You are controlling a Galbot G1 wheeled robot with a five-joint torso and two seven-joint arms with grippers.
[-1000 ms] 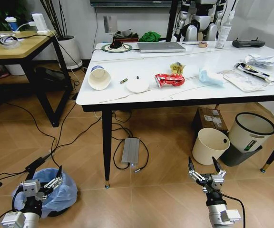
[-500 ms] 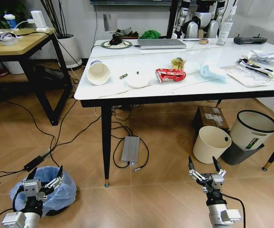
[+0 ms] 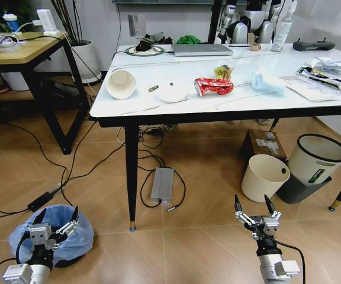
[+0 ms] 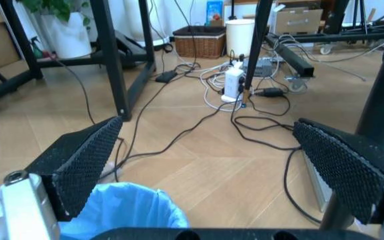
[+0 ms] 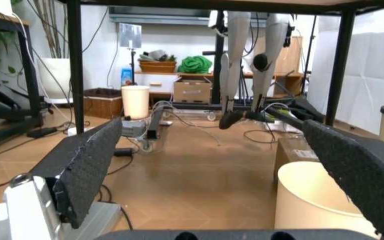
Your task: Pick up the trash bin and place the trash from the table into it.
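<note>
step in hand: the approach to the trash bin, the bin not yet picked up. it stands on the wood floor at the near left, well short of the table and left of its near-left leg. the left gripper hangs right over the bin's near rim, fingers spread wide with nothing between them; in the left wrist view the blue liner sits low between the two open pads, no contact visible.

right gripper is parked low at the near right over bare floor, fingers wide apart and empty, with the plain cream bin beyond it.

trash untouched on the tabletop: paper cup on its side at the left, white lid, red wrapper, yellow wrapper, pale-blue mask, crumpled white paper at the far right.

next move, as i judge it: lower and close on the rim; the slack bag may slip or bunch, so the pads need the rigid edge.

hard to see: the bin's near side is hidden by the left arm; its rigid rim is under the bag; the table's right end is cut off.
</note>
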